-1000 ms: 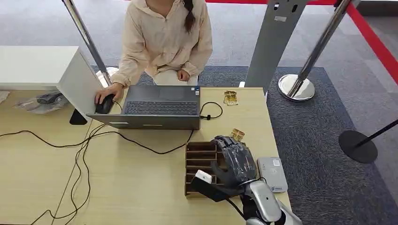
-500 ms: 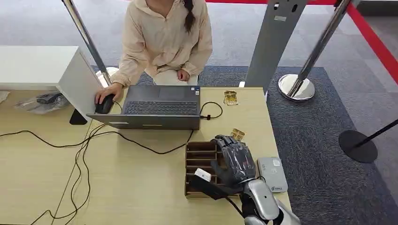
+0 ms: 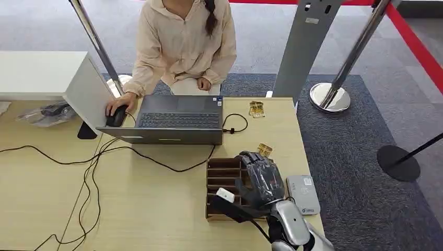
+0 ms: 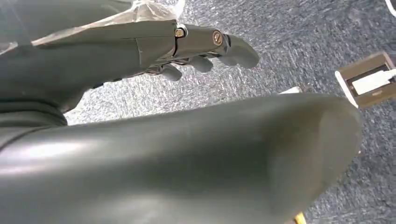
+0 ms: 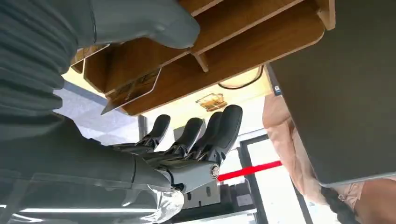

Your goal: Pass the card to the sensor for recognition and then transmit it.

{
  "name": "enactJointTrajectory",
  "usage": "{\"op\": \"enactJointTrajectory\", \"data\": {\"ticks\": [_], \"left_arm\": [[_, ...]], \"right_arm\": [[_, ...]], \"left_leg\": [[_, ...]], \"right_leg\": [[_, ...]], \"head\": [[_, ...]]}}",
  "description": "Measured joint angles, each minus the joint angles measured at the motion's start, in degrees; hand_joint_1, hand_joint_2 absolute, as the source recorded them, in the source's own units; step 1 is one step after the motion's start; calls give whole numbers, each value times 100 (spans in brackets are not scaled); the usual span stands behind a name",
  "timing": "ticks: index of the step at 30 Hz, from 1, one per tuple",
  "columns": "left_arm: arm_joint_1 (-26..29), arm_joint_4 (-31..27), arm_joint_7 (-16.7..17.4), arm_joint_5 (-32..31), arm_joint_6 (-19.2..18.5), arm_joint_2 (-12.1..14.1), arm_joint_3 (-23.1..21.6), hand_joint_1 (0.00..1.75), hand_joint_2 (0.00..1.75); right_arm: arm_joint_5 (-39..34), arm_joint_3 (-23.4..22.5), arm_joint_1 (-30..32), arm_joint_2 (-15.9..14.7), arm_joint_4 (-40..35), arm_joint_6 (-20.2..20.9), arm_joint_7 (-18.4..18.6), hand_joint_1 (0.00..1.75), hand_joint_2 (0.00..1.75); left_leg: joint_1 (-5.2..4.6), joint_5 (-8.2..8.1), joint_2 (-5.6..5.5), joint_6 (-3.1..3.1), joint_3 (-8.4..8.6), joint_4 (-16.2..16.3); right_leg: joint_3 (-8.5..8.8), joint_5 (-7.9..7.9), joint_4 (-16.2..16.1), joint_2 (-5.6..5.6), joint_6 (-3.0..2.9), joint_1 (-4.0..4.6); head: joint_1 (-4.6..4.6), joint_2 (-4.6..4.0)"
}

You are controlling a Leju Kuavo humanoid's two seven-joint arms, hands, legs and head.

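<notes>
Over the wooden slotted card rack (image 3: 222, 180) the right hand (image 3: 263, 180) hovers, fingers spread and empty — it should close on the card (image 5: 133, 91) in its slot — beside the sensor (image 3: 303, 194).

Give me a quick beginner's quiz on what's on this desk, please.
1. True or false: the right hand is over the wooden card holder.
2. Where does the grey sensor lie? A) to the holder's left, B) to the holder's right, C) on the laptop.
3. Fill in: the person rests one hand on a ____.
Key: 1 true; 2 B; 3 mouse.
</notes>
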Motion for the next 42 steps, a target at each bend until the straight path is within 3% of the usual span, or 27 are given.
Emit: {"op": "enactJointTrajectory", "data": {"ticks": [19,22,24,27,28,29,30,34,39,42], "left_arm": [[-15,0,-59,11,-9,2,0,0,0],[-15,0,59,-15,20,2,0,0,0],[-13,0,440,-70,87,7,-2,0,0],[37,2,1820,-114,37,66,-42,0,0],[87,2,2071,-111,4,85,-77,0,0],[140,2,2112,-116,-33,123,-109,0,0],[169,2,2289,-140,-143,158,-122,0,0],[179,7,3583,-184,-1081,363,-267,0,0],[177,7,4310,-193,-1956,564,-409,0,0],[173,7,4413,-138,-2316,660,-448,0,0]], "right_arm": [[-4,-87,9,-2,162,-88,31,65,175],[-7,-101,10,-2,181,-120,24,65,175],[-7,-103,11,-2,208,-112,13,65,175],[2,-101,2,18,216,-28,-39,68,175],[7,-101,-1,31,219,0,-42,68,175],[9,-98,-8,55,230,20,-42,68,175],[11,-94,-30,77,245,61,-50,70,175],[15,-57,-204,199,273,245,-133,70,175],[-15,-4,-374,350,326,367,-256,72,175],[-22,22,-457,428,374,404,-306,70,175]], "left_leg": [[0,0,0,0,0,0],[0,0,0,0,0,0],[0,0,0,0,-1,0],[1,0,-1,0,-2,-1],[1,0,0,0,-3,-1],[2,0,1,0,-6,-1],[3,0,-1,0,-8,-1],[7,0,0,-1,-7,-2],[7,2,-1,-2,-7,-2],[7,2,-1,-2,-7,-2]], "right_leg": [[-1,0,0,0,0,0],[-1,0,0,0,0,0],[0,0,0,0,0,0],[-1,0,1,1,0,1],[-3,0,1,1,-1,1],[-5,-1,1,0,-1,2],[-5,-1,1,0,-1,2],[-5,-2,3,0,-3,5],[-4,-2,4,0,-3,6],[-4,-2,4,0,-3,5]], "head": [[0,2],[0,0],[0,2],[0,2],[-2,0],[-2,0],[0,0],[-2,0],[-2,0],[0,0]]}}
